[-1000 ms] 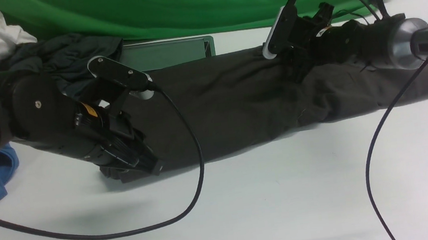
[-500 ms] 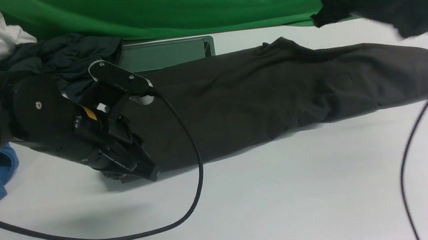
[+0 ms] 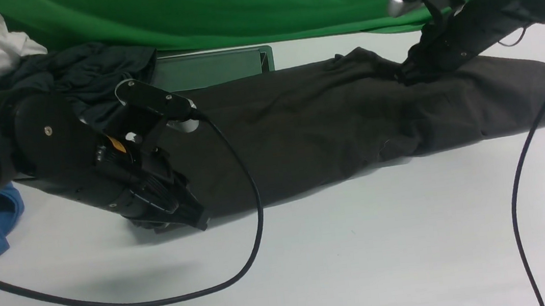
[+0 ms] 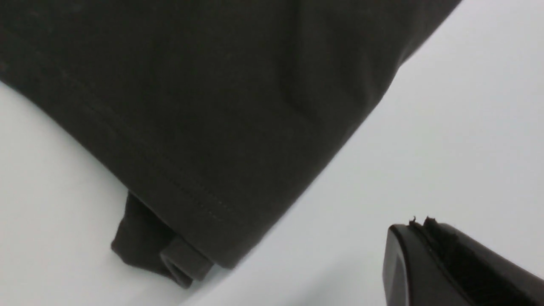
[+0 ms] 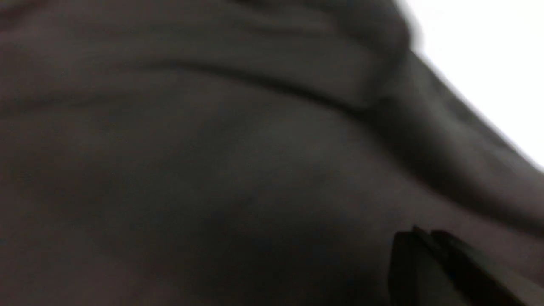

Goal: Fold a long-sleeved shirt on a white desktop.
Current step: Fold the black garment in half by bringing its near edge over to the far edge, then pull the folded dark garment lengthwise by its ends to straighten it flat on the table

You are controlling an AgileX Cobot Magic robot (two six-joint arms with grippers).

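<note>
Near the robot, its left gripper (image 4: 420, 225), closed and empty, is hovering over the white desktop (image 3: 316, 266). Beyond, the dark shirt (image 3: 291, 135) is lying lengthwise, partly folded; the closed, empty right gripper (image 3: 405, 75) should be smoothing its creases gently.

Black, rounded arms (image 3: 63, 141) carry silver screws (image 3: 48, 131) and looping black cables (image 3: 257, 201).

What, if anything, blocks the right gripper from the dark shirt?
Nothing visible stands between them: the right gripper, jaws shut, is over the shirt, and its wrist view shows only shirt cloth around the fingertips. The green-grey case sits by the shirt's far edge, toward the left, away from that gripper.
</note>
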